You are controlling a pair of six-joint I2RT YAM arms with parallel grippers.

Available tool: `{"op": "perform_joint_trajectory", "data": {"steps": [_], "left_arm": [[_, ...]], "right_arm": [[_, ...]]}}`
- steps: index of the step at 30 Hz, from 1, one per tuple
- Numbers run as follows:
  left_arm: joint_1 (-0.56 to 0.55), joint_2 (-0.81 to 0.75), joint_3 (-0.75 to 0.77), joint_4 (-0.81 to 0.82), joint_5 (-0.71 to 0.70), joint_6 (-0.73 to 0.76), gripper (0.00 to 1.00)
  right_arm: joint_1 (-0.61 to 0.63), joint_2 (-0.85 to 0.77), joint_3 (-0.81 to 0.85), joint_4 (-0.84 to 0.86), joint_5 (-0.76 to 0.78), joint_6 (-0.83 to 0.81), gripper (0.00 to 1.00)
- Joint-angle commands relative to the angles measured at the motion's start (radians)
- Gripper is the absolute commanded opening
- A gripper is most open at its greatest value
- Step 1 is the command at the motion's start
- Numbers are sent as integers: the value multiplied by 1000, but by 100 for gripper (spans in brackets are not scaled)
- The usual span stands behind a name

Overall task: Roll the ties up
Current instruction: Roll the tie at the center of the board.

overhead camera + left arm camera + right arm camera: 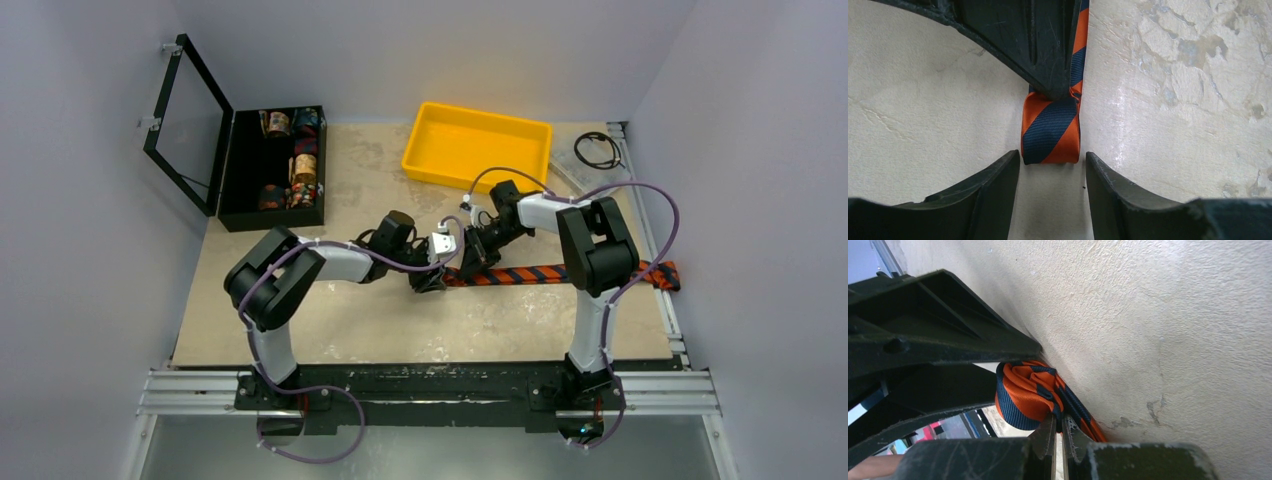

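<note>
The striped tie (560,273) lies stretched flat across the middle of the table (400,330), its far end reaching the right edge and its near end already turned into a small rolled end (1050,131) where the two arms meet. The right gripper (1059,422) is closed on that rolled end, its fingers pinching the layers of orange and navy fabric from the side. The left gripper (1052,154) is open, its two fingers standing just beside the roll, one on each side, without clearly touching it. By my reading the step in hand is the first turns of the rolling: only a short coil exists and most of the tie is unrolled. The next move probably calls for a handover of hold. The left gripper would need to close on or steady the coil so the right one can let go, regrip and turn it further along the strip. The coil must stay tight and square to the tie's length, or it will cone out sideways. A black case (250,160) holding other fabric rolls and a yellow tray (475,150) stand well apart at the back.
</note>
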Motion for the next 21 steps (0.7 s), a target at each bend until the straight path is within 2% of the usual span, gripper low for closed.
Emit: {"op": "perform_joint_trajectory", "data": {"steps": [1,11,14,17,21], "left_arm": [[-30,15,39,58,-13,-42,46],[-86,13,89,80,-5,-35,30],[-102,33,96,88,-16,-32,29],[-120,49,98,110,-35,-37,34],[-129,72,108,115,-43,-47,35]], "right_arm": [[29,36,-53,88,192,-46,0],[36,40,-64,111,183,-33,0],[35,40,-61,112,169,-27,0],[37,33,-65,121,160,-19,0],[38,26,-78,133,143,-11,0]]}}
